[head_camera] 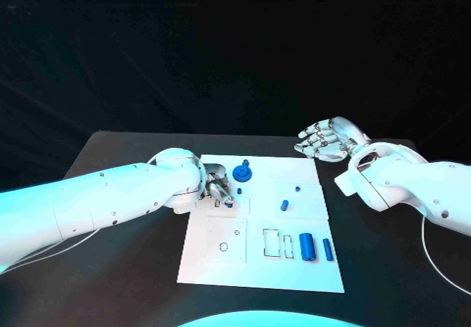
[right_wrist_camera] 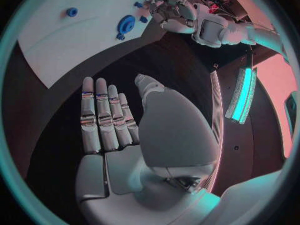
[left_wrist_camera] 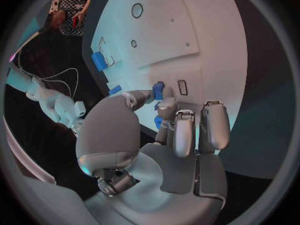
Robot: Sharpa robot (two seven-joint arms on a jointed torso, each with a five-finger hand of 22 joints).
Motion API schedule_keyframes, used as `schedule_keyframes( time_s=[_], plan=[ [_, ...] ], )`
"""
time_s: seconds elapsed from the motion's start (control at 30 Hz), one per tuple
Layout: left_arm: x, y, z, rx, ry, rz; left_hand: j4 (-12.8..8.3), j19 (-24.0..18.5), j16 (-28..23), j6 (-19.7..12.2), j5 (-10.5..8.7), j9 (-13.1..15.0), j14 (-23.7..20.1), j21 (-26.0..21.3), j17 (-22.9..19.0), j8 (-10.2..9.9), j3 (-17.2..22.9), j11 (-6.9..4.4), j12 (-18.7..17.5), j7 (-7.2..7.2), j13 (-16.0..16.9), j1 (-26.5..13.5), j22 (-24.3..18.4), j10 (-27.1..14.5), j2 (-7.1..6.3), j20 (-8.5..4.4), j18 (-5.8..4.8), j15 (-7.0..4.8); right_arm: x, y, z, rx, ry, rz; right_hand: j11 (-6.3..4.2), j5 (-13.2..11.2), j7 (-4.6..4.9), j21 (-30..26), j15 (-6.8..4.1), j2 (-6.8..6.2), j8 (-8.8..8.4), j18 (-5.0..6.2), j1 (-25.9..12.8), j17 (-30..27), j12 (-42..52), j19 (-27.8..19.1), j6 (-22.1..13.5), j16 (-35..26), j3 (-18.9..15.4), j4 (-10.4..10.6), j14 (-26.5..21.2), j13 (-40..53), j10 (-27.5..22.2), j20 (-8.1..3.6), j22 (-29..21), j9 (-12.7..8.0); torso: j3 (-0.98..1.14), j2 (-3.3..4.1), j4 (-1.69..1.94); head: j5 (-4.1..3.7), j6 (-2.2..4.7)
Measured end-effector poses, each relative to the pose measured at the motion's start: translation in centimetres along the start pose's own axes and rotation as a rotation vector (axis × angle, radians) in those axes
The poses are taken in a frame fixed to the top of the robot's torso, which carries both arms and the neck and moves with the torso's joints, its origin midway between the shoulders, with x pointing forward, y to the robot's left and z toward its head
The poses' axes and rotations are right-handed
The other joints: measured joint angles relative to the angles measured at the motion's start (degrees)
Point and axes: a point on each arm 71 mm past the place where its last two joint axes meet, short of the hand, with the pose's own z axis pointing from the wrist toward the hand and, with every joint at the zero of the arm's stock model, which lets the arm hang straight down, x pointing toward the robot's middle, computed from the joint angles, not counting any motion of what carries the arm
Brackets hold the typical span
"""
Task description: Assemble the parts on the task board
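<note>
Left wrist view has the left hand pinching a small blue plastic peg over the white task board; probably light, stiff and slick, so grip its sides. Farther off, the right hand hangs spread and empty past the board's far edge.

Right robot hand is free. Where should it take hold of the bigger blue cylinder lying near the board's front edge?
Grip the cylinder across its middle, coming straight down from above. It lies flat on the board, long axis toward the robot. A thinner peg lies close on its right, so keep the fingers narrow. The right robot hand hangs open beyond the board's far edge.
</note>
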Motion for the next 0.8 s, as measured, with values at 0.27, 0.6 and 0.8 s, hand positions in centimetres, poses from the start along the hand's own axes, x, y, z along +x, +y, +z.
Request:
schedule_keyframes(
  time_s=[0.27, 0.6, 0.8],
  plan=[
    [-0.06, 0.02, 0.22, -0.003, 0.010, -0.007, 0.00, 0.00, 0.00, 0.36, 0.11, 0.02, 0.00, 0.00, 0.00, 0.04, 0.00, 0.00, 0.00, -0.17, 0.00, -0.37, 0.00, 0.01, -0.23, 0.00, 0.00, 0.00, 0.01, 0.00, 0.02, 0.000, 0.000, 0.000, 0.00, 0.00, 0.00, 0.00, 0.00, 0.00, 0.00, 0.00, 0.00, 0.00, 0.00, 0.00, 0.00, 0.00, 0.00, 0.00, 0.00, 0.00, 0.00, 0.00, 0.00, 0.00, -0.01, -0.03, 0.03, -0.14, -0.18],
    [-0.16, 0.04, 0.34, -0.006, 0.025, -0.009, -0.01, 0.03, 0.32, 0.69, 0.12, 0.22, 0.00, 0.00, -0.01, 0.10, 0.01, -0.28, 1.11, -0.29, 1.19, -0.99, -0.09, 0.95, 0.09, -0.03, 0.00, 0.00, 0.02, -0.01, 0.04, 0.000, 0.000, 0.000, 0.00, 0.00, 0.00, 0.00, 0.00, 0.00, 0.00, 0.00, 0.00, 0.01, 0.00, 0.00, 0.00, 0.00, 0.00, 0.00, 0.00, 0.00, 0.00, 0.00, 0.01, 0.00, -0.01, -0.03, -0.02, -0.37, -0.31],
    [-0.04, 0.09, 0.44, -0.009, 0.033, -0.009, -0.01, 0.21, 0.32, 0.80, 0.37, 0.38, -0.21, 0.00, -0.01, 0.03, 0.01, -0.49, 1.51, -0.39, 1.97, -1.42, 0.05, 1.18, -0.23, -0.21, 0.00, -0.20, 0.03, -0.03, 0.05, 0.001, 0.001, -0.001, 0.00, 0.00, 0.00, 0.00, 0.00, -0.24, 0.00, 0.00, 0.24, -0.12, -0.25, 0.00, 0.00, 0.00, 0.00, 0.00, 0.00, 0.00, 0.00, 0.00, -0.18, -0.09, -0.01, -0.04, 0.02, -0.48, -0.35]
  ],
)
